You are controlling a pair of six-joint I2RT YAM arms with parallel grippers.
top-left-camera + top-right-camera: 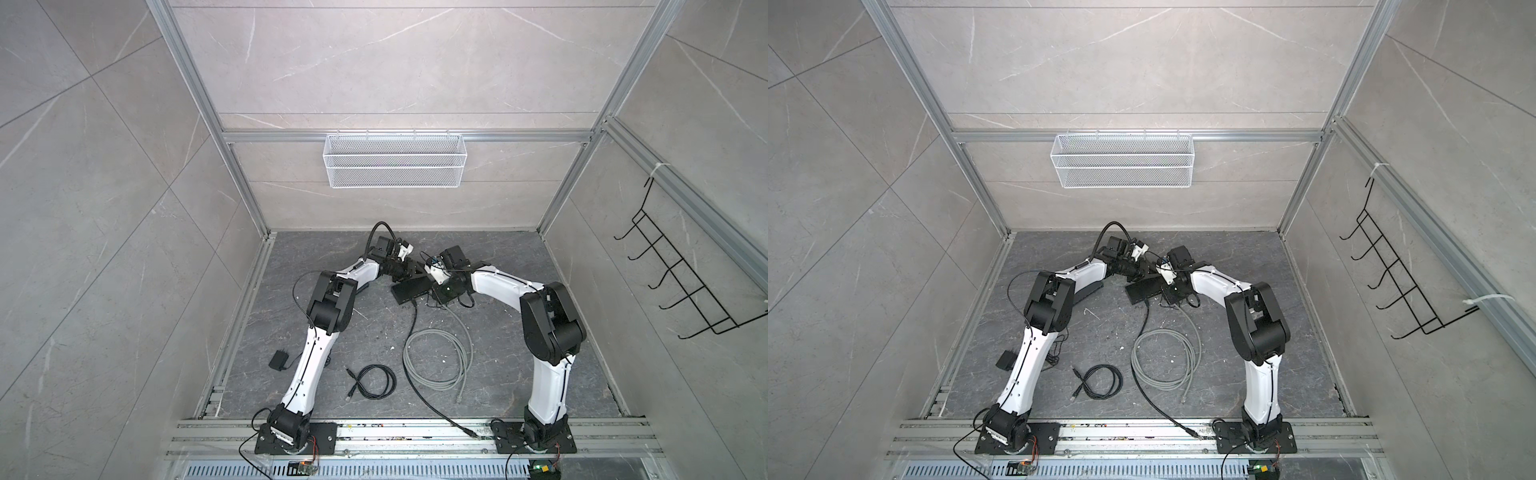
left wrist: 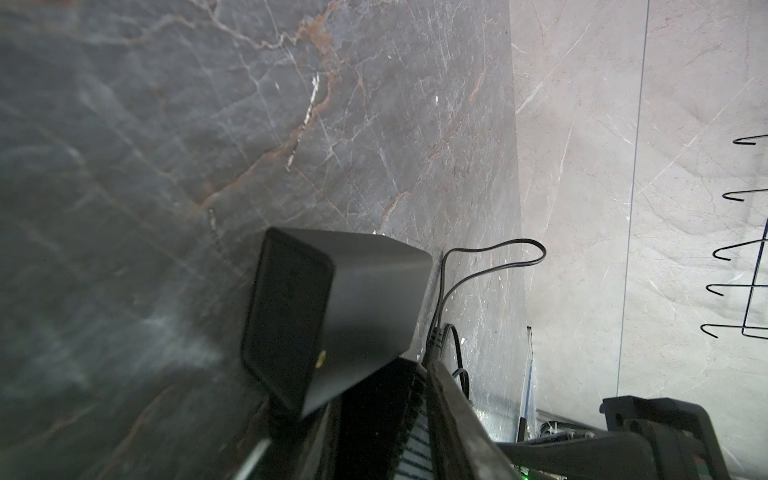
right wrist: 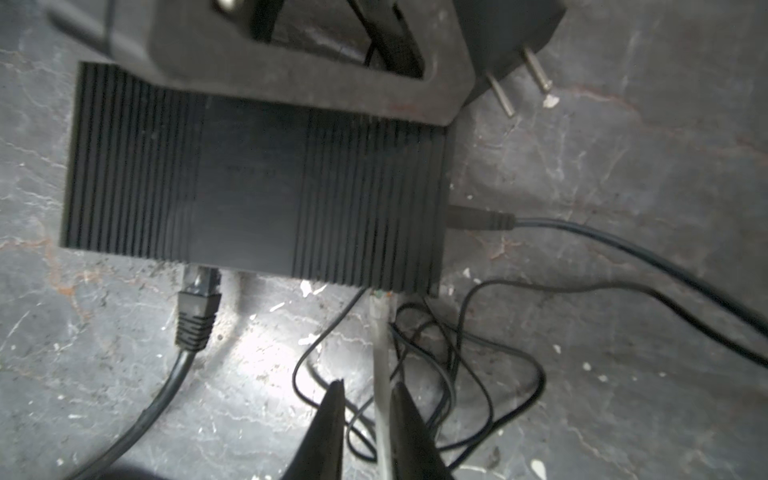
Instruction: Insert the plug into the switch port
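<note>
Clear plug on the grey Ethernet cable: its tip is at the port face of the black switch, near one corner. Seated or not, cannot tell. Right fingers stand narrowly apart astride the cable, one touching it; a firm pinch cannot be told. Left fingers are closed on the switch's far edge. A black Ethernet plug sits in another port. The switch lies on the desk.
</note>
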